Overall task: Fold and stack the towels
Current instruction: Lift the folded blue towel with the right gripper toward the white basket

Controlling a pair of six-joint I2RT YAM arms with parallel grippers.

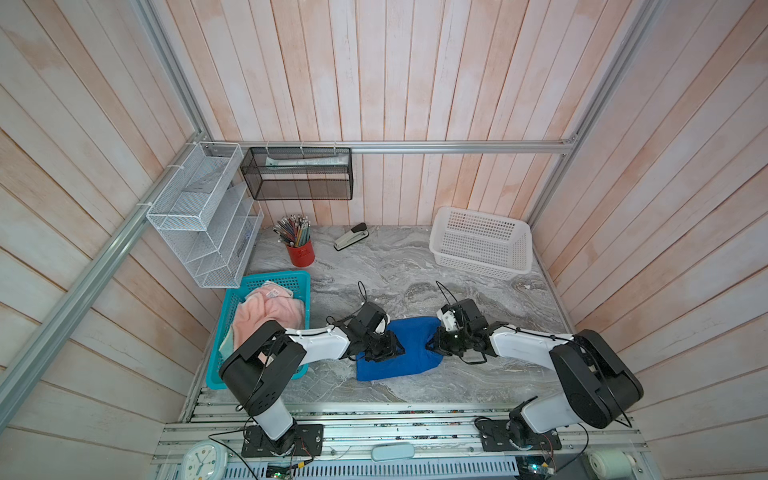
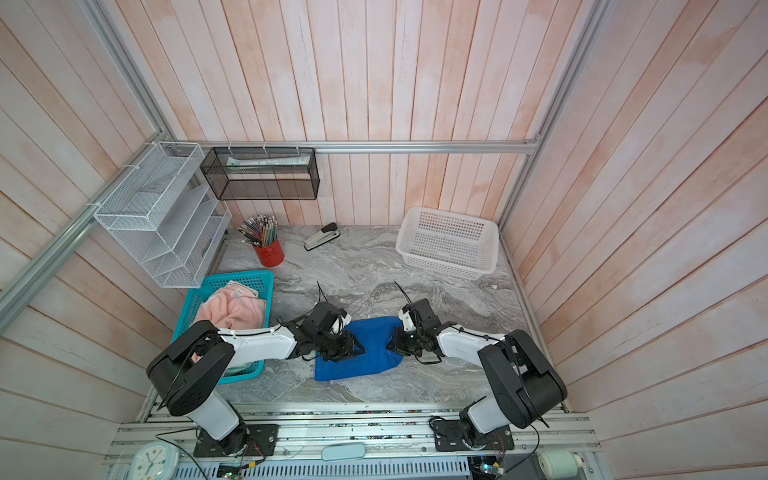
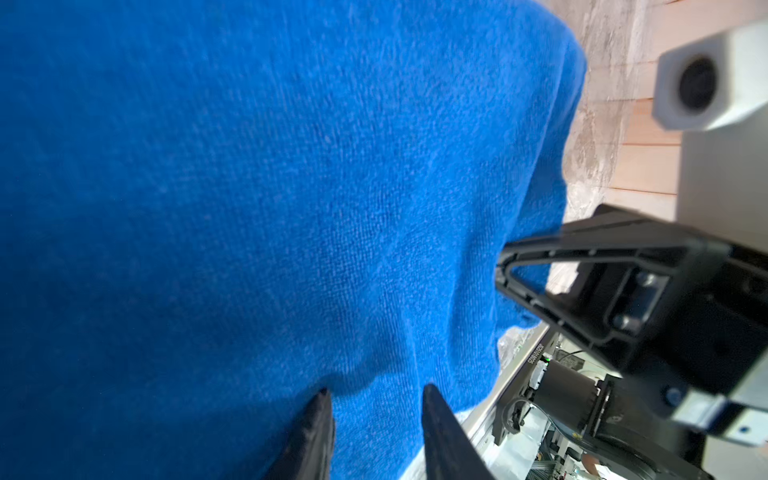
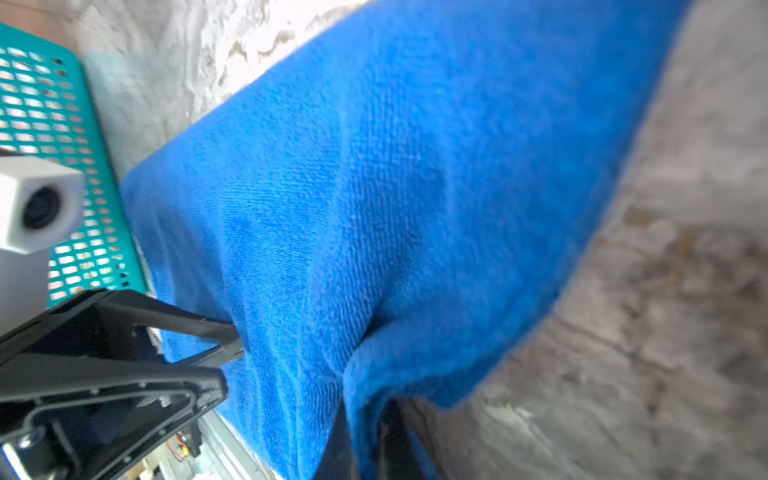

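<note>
A royal blue towel [image 1: 399, 357] [image 2: 361, 361] lies bunched on the marble table, near the front middle. My left gripper [image 1: 390, 351] [image 2: 353, 348] sits on its left edge. Its fingers stand apart in the left wrist view, left gripper [image 3: 376, 390] resting over the blue cloth [image 3: 291, 208]. My right gripper [image 1: 432, 347] [image 2: 391, 347] is at the towel's right edge, shut on a raised fold of blue cloth [image 4: 415, 187]; the cloth hides most of the right gripper [image 4: 368, 409]. A salmon-pink towel [image 1: 270, 316] [image 2: 232, 311] is heaped in the teal basket [image 1: 274, 276] [image 2: 241, 275].
A white basket [image 1: 482, 262] [image 2: 449, 266] stands at the back right. A red cup of pencils [image 1: 300, 252] and a stapler [image 1: 351, 237] are at the back left. Wire racks hang on the left and back walls. The teal basket [image 4: 41, 116] is close to the left arm.
</note>
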